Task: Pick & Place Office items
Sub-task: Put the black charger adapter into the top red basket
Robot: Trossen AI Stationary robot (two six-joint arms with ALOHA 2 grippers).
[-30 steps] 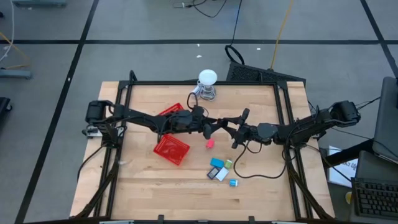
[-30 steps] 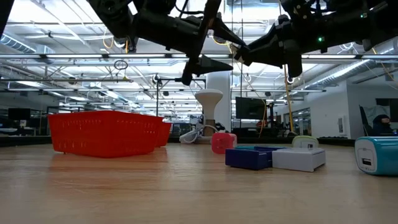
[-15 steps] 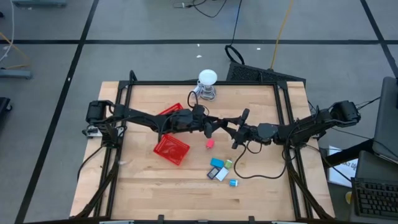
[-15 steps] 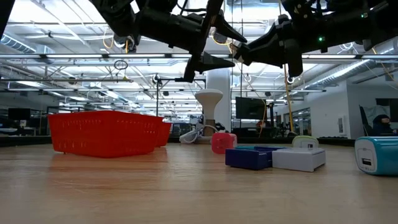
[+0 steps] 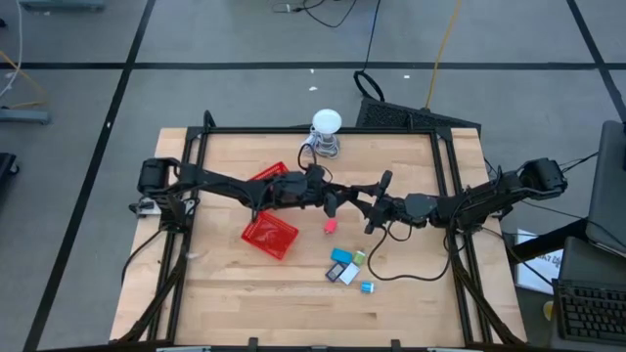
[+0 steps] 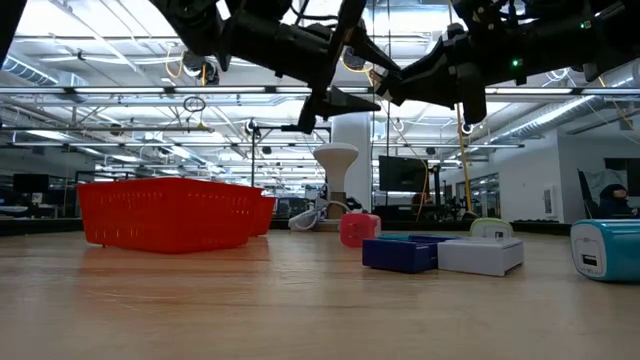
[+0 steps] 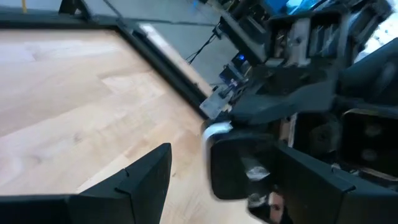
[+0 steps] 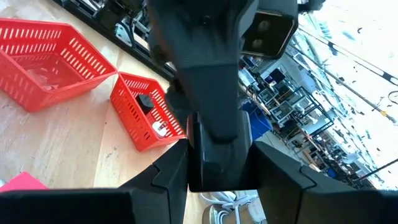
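Both arms meet in mid-air over the table's middle. My right gripper (image 5: 364,203) (image 8: 217,171) is shut on a small black item (image 8: 217,155) (image 7: 244,169). My left gripper (image 5: 341,200) (image 7: 224,158) is open, with a finger on either side of that item; whether they touch it I cannot tell. A pink-red cube (image 5: 331,225) (image 6: 358,228) rests on the table. Nearer the near edge lies a cluster (image 5: 344,266) of light blue, green, dark and white pieces. My right gripper pinches the black item (image 8: 217,146) between its two fingers, coming level from the table's right. The item is lifted clear of the table and points toward the left gripper. How far back it reaches between the fingers is hidden.
Two red mesh baskets sit left of centre, one set at an angle and one behind the left arm (image 5: 266,176); that one holds small pieces (image 8: 149,106). A white round-headed gadget (image 5: 326,132) stands at the far edge. A dark cable (image 5: 411,266) loops on the table's right.
My left gripper has crept toward the table's right, closing in on the right gripper and the black item it holds. The right arm and the pieces on the table have stayed put.
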